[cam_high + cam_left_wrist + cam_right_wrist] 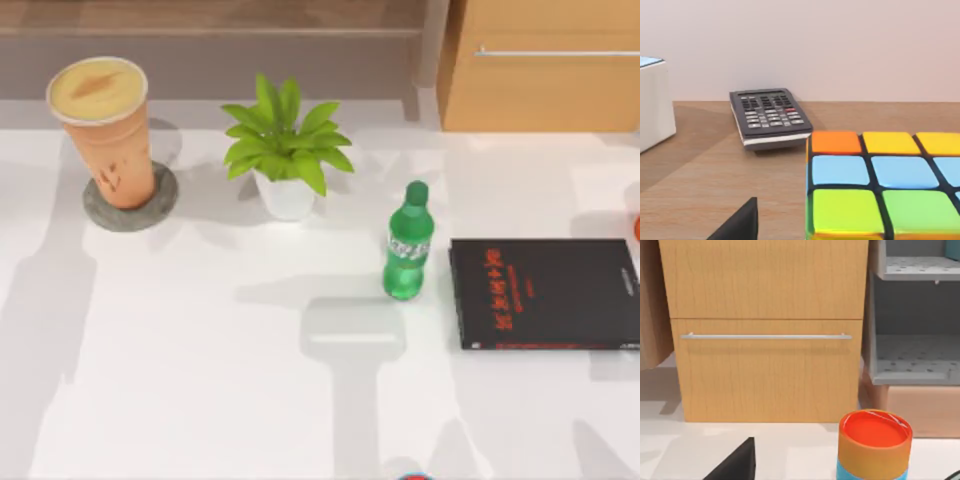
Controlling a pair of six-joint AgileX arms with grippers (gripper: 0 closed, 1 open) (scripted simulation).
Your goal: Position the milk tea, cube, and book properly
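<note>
Here the milk tea (pixel 103 130) is standing upright on a round grey coaster (pixel 130 199) at the table's far left, its cup brimming with creamy yellow drink.

Close before the left gripper (pixel 737 222), the cube (pixel 885 185) is sitting on a wooden surface, with a dark remote (pixel 769 117) lying beyond it and a white box with a pale blue top showing off to one side. The right gripper (pixel 735 462) is facing a wooden drawer front (pixel 765 367), an orange-lidded can (pixel 874 445) standing near it. Whether either gripper's fingers are spread or closed, I cannot tell. A potted plant (pixel 285 150), green bottle (pixel 407 243) and black book (pixel 545 293) are occupying the white table (pixel 200 380).
</note>
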